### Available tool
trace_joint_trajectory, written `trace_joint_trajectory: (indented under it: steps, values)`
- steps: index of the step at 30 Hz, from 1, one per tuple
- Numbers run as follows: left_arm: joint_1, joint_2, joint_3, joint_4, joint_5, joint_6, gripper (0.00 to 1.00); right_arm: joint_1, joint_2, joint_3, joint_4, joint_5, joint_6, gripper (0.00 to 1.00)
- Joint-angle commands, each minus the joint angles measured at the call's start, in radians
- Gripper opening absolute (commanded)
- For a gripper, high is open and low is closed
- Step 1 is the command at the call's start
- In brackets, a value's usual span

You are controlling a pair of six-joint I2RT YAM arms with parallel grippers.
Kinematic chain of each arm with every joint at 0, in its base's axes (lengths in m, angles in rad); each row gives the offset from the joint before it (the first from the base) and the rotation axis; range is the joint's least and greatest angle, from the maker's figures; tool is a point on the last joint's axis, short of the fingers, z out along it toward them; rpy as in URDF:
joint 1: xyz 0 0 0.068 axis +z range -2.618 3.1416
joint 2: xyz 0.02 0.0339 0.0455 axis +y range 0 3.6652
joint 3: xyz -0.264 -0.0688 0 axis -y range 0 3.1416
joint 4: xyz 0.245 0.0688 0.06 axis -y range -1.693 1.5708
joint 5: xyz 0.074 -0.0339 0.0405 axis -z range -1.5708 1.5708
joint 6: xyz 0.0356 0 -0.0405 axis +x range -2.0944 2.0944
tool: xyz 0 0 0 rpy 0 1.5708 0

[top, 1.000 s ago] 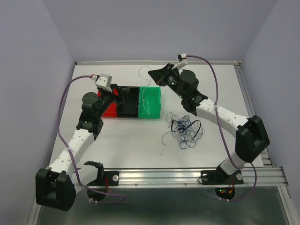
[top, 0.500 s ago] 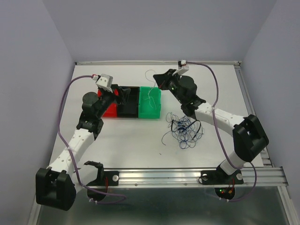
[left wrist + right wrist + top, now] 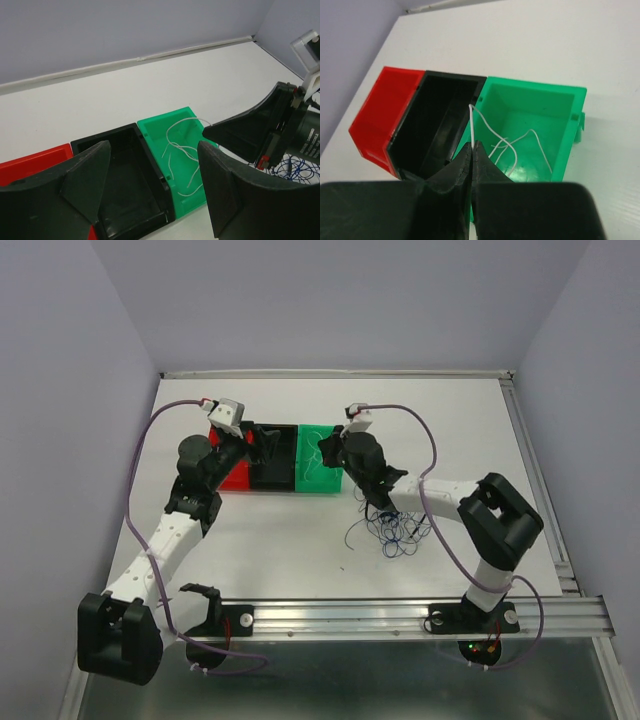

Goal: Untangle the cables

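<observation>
No text can be read; faint white print on the black cylindrical motor housing (image 3: 311,139), right edge, is too small.

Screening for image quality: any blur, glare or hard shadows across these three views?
Top external: even light, soft shadows, sharp, but the cable tangle is barely resolved. Left wrist: clear, the white cable reads well. Right wrist: right hand blurred up close, mild sheen inside the green bin.

— What encloses the table (image 3: 270,550)?
— Pale lavender walls: a back wall (image 3: 340,300), a left wall (image 3: 60,440), a right wall (image 3: 600,390).
— And its surface?
— White, evenly lit, with an aluminium rail (image 3: 350,612) along the near edge.
</observation>
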Motion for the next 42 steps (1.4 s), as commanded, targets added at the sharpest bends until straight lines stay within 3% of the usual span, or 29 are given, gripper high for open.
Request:
trace_joint_trajectory:
  steps: [1, 4, 9, 15, 17, 18, 24, 26, 28, 32, 35, 38, 39, 42]
  values:
    - [0.005, -0.008, 0.009, 0.051, 0.016, 0.018, 0.81, 0.047, 0.030, 0.030, -0.034, 0.152, -0.041, 0.01]
    - [0.005, -0.009, 0.009, 0.051, 0.017, 0.020, 0.81, 0.067, 0.058, 0.036, -0.072, 0.198, -0.049, 0.01]
    - [0.005, -0.008, 0.013, 0.051, 0.017, 0.023, 0.81, 0.080, 0.180, 0.189, -0.265, 0.269, -0.064, 0.01]
    - [0.004, 0.000, 0.014, 0.051, 0.019, 0.026, 0.81, 0.080, 0.262, 0.291, -0.302, 0.251, -0.072, 0.01]
    - [0.004, 0.008, 0.016, 0.053, 0.019, 0.027, 0.81, 0.082, 0.236, 0.294, -0.308, 0.257, -0.073, 0.13]
    - [0.004, 0.011, 0.017, 0.051, 0.023, 0.029, 0.81, 0.080, 0.225, 0.293, -0.314, 0.260, -0.078, 0.24]
    - [0.004, 0.014, 0.019, 0.054, 0.042, 0.041, 0.81, 0.082, 0.080, 0.242, -0.348, 0.284, -0.079, 0.39]
    - [0.002, 0.008, 0.017, 0.054, 0.049, 0.043, 0.81, 0.080, 0.044, 0.234, -0.373, 0.280, -0.075, 0.54]
    - [-0.001, 0.005, 0.014, 0.054, 0.057, 0.047, 0.82, 0.082, -0.011, 0.219, -0.411, 0.255, -0.069, 0.61]
    - [-0.012, 0.009, 0.014, 0.054, 0.115, 0.067, 0.84, 0.082, -0.118, 0.168, -0.491, 0.212, -0.036, 0.61]
    - [-0.065, 0.032, 0.023, 0.043, 0.233, 0.128, 0.86, 0.080, -0.214, 0.136, -0.673, 0.179, 0.009, 0.61]
    - [-0.171, 0.058, 0.045, -0.039, 0.173, 0.226, 0.87, 0.084, -0.350, -0.003, -0.881, 0.194, 0.155, 0.61]
    - [-0.231, 0.058, 0.042, -0.042, 0.121, 0.243, 0.87, 0.088, -0.385, -0.045, -0.903, 0.223, 0.189, 0.61]
    - [-0.277, 0.043, 0.020, -0.041, 0.144, 0.274, 0.87, 0.093, -0.531, -0.193, -0.928, 0.298, 0.270, 0.61]
